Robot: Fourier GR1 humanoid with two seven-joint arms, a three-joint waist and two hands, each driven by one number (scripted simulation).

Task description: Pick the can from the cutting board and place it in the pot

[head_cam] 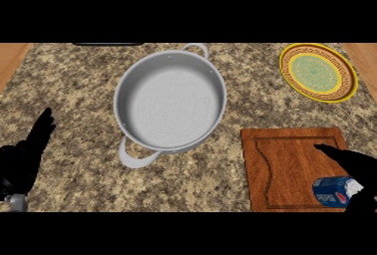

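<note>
Blue can [332,191] lies on the wooden cutting board [283,169], just below the straight, outstretched fingers [328,149] of the right hand [359,163]; left hand [26,152] rests open at the left edge.

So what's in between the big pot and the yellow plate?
Just bare speckled counter. In the head view, the pot and the yellow plate sit apart, and nothing else lies in the gap between them.
</note>
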